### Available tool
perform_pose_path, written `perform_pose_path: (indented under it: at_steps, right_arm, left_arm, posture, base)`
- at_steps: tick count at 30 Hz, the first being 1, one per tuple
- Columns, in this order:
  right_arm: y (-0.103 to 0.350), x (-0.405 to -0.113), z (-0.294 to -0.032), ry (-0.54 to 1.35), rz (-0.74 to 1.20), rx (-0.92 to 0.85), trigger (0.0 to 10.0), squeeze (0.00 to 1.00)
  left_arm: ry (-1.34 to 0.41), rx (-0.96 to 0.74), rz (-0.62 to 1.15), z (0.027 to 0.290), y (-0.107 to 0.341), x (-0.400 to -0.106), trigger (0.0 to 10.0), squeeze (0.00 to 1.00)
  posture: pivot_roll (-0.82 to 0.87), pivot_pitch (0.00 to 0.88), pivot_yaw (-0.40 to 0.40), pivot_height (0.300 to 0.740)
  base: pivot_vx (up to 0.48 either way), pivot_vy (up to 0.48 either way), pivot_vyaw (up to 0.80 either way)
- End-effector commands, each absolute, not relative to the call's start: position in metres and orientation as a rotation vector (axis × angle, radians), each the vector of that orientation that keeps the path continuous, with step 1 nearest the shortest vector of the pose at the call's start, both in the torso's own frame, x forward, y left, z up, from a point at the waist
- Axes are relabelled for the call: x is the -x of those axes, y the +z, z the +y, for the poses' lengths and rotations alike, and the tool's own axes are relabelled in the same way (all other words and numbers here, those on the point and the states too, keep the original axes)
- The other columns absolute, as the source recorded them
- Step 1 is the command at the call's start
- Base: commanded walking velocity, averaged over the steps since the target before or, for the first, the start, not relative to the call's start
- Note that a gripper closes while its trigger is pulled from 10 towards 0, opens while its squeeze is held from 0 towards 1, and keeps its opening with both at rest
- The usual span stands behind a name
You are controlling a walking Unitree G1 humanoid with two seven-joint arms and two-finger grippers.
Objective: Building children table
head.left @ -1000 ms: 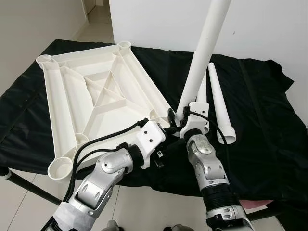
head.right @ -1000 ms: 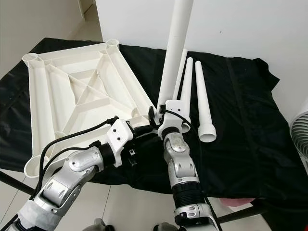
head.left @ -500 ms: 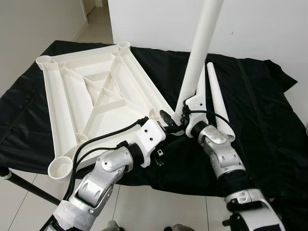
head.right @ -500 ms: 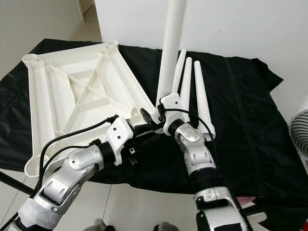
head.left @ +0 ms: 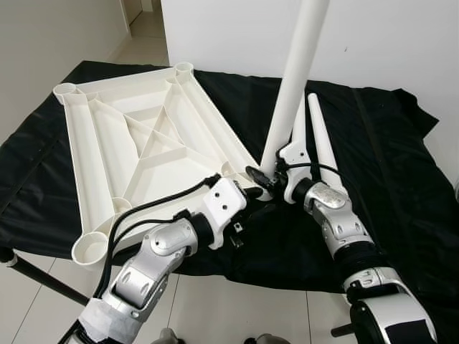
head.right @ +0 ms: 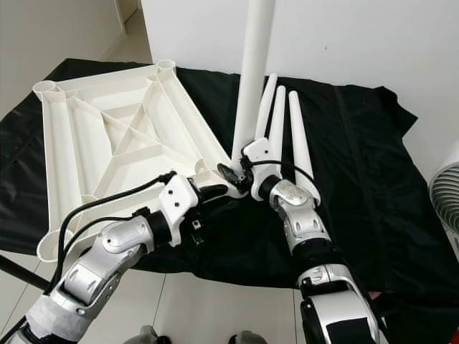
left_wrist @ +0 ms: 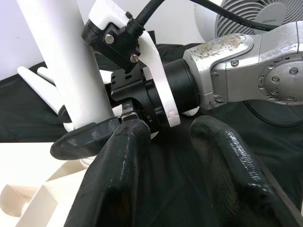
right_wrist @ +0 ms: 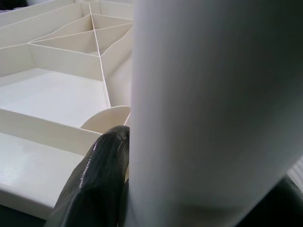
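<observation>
A small, blurred, unreadable logo on the fan [left_wrist: 258, 19] hub; no other legible text.

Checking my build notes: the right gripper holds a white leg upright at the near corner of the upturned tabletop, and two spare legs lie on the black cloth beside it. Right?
Almost. Three spare legs lie on the black cloth, not two; the right eye view shows them side by side. The rest stands: the right gripper holds the white leg upright at the near corner of the upturned tabletop.
</observation>
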State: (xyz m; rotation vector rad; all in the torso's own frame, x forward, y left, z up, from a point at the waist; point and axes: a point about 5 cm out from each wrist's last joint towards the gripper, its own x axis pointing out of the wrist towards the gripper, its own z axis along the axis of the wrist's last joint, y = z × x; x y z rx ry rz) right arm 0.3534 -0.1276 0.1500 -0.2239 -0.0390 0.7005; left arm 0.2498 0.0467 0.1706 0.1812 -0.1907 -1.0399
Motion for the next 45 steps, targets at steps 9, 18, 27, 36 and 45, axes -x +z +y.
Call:
perform_pose_path:
  at_steps: [9,18,27,36,45]
  right_arm:
    - [0.142,-0.356,-0.127,0.668,-0.001,0.192,10.0,0.00]
    - [0.143,-0.361,-0.121,0.438,0.039,0.109,10.0,0.00]
    - [0.145,-0.342,-0.111,0.017,0.012,0.054,10.0,0.00]
    - [0.145,-0.325,-0.100,-0.054,0.029,0.022,10.0,0.00]
    - [0.150,-0.325,-0.104,-0.035,-0.022,0.002,10.0,1.00]
  left_arm:
    - [-1.080,-0.196,-0.180,0.047,0.169,-0.248,10.0,0.00]
    - [-1.082,-0.195,-0.180,0.046,0.169,-0.247,10.0,0.00]
    - [-1.089,-0.195,-0.181,0.045,0.168,-0.246,10.0,0.00]
    - [-1.098,-0.196,-0.182,0.044,0.168,-0.246,10.0,0.00]
    - [-1.100,-0.195,-0.186,0.041,0.168,-0.246,10.0,0.00]
  posture:
    - [-0.05,0.064,0.015,0.740]
    - [-0.04,0.062,0.011,0.740]
    - [-0.04,0.048,-0.001,0.740]
    - [-0.04,0.048,-0.001,0.740]
    - [-0.05,0.035,-0.009,0.740]
  base:
    - [0.000,0.000,0.00]
    - [0.000,0.000,0.00]
    - [0.000,0.000,0.00]
    - [0.000,0.000,0.00]
    - [0.000,0.000,0.00]
